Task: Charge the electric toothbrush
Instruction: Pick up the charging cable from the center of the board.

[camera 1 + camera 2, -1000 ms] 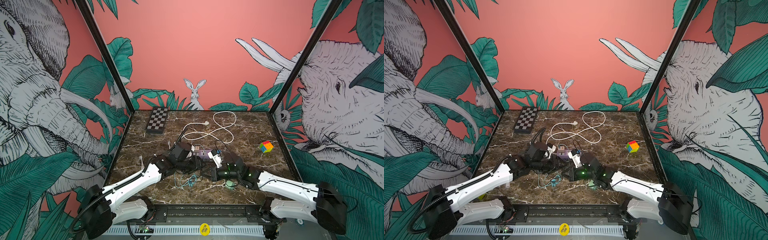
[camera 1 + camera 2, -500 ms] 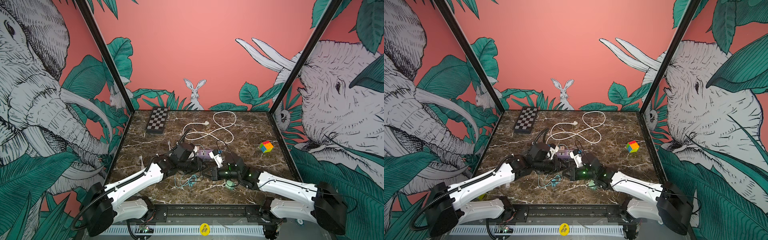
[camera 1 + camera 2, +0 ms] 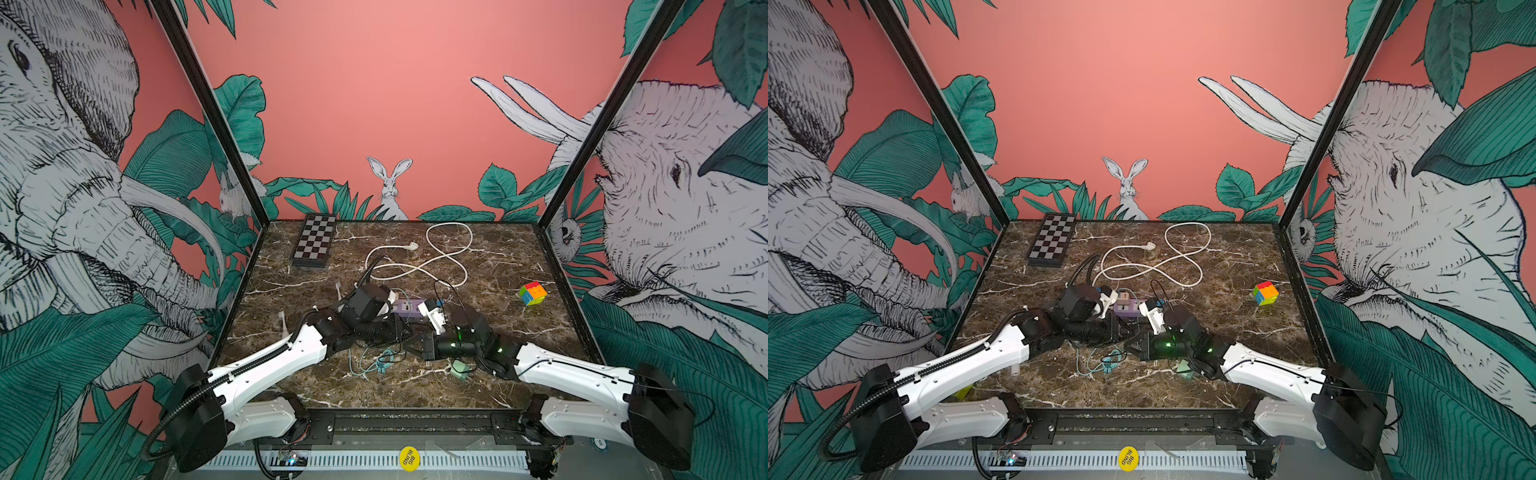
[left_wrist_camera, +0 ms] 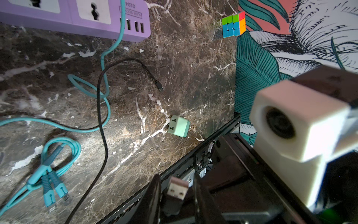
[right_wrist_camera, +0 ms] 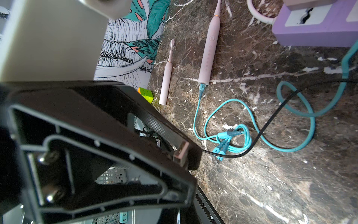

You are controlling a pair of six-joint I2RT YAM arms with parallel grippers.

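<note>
At the back left of the marble table (image 3: 519, 266) a chessboard (image 3: 313, 241) is seen. Along the left side two pink brushes are laid flat, as shown in the right wrist view. The smaller toothbrush (image 5: 166, 77) is next to the wall. The larger toothbrush (image 5: 210, 44) is beside it, with a teal cable (image 4: 121, 23) plugged into its lower end. That cable is led over the USB-port end of the purple power strip (image 4: 77, 25) at mid-table.

In front of the strip the two claws are found tip to tip. The left claw (image 4: 176, 175) is set with a finger on either side of a USB plug (image 4: 177, 189); whether the plug is pressed cannot be told. The plug is clenched in the right claw (image 3: 417, 348). Its black cable (image 4: 99, 108) is draped over the table, the small far end lying loose.

Further right a green charger block (image 4: 179, 127) is laid near the front edge. A coloured puzzle cube (image 3: 532, 293) is set near the right wall.
</note>
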